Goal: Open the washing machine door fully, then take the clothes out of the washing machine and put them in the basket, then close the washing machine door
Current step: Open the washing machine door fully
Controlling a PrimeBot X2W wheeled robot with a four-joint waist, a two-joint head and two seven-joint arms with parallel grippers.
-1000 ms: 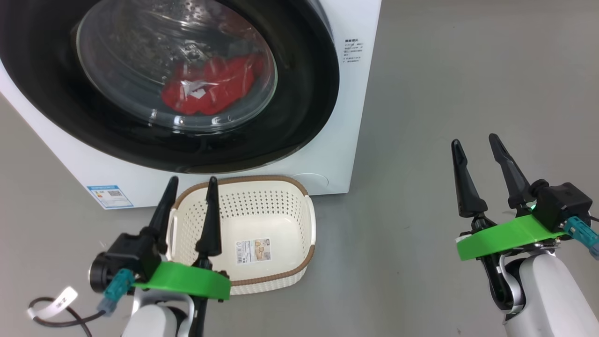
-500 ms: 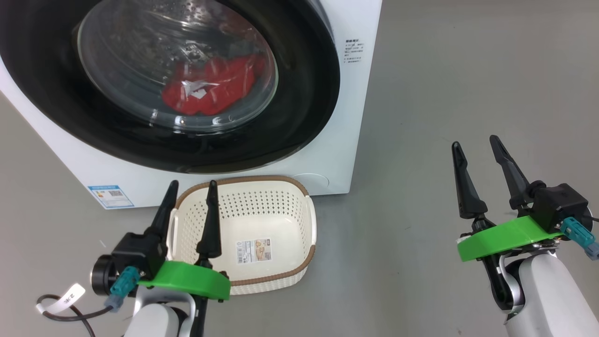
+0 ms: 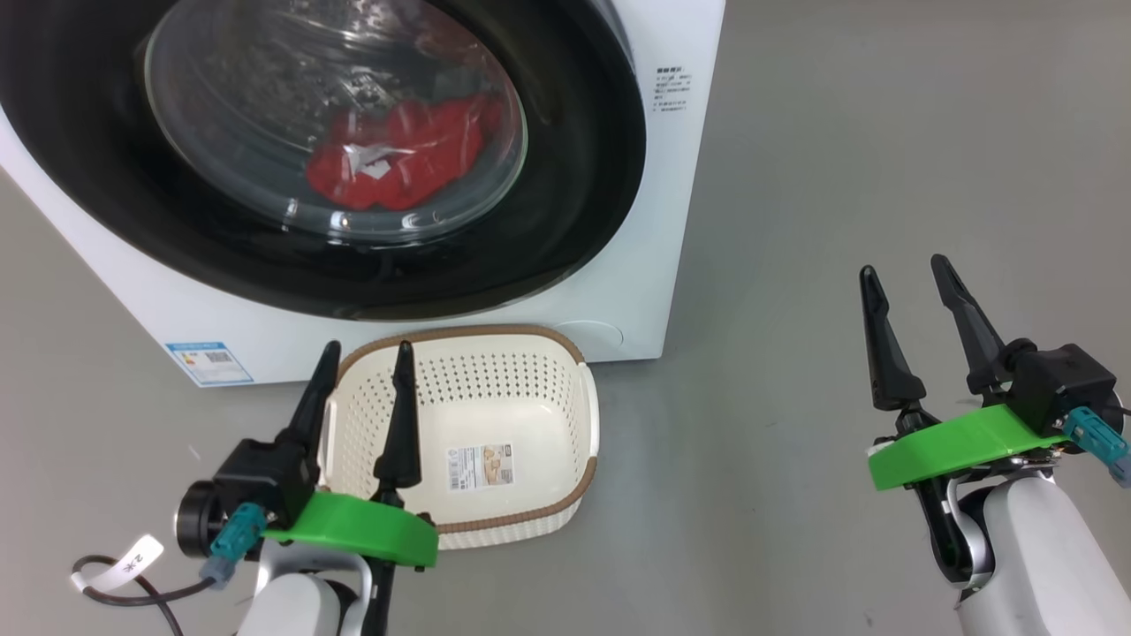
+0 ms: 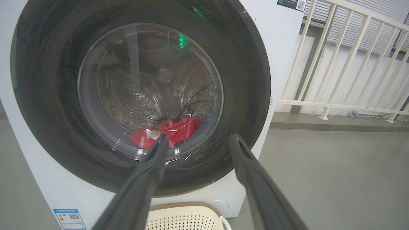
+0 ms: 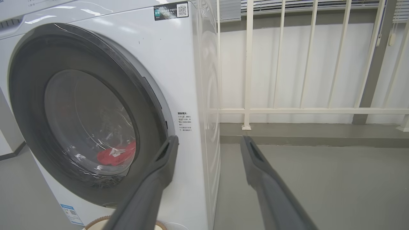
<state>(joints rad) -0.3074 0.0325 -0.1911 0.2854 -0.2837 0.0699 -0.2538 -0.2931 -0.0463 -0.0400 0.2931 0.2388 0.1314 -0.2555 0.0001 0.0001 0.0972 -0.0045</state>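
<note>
On the grey floor (image 3: 795,132), the washing machine (image 3: 680,177) has its door (image 3: 583,177) slightly ajar, with the clothes (image 3: 398,163) low behind the glass. The basket (image 3: 565,389) sits just before the machine's base. The left gripper (image 3: 368,346) and right gripper (image 3: 903,265) hover short of the machine, fingers apart and holding nothing.

Grey floor (image 3: 839,132), smooth finish. White barred railing (image 5: 306,111), upright posts with a top rail and a lower rail, standing on a raised grey kerb (image 5: 303,131). White wall (image 5: 319,73) behind the railing.
</note>
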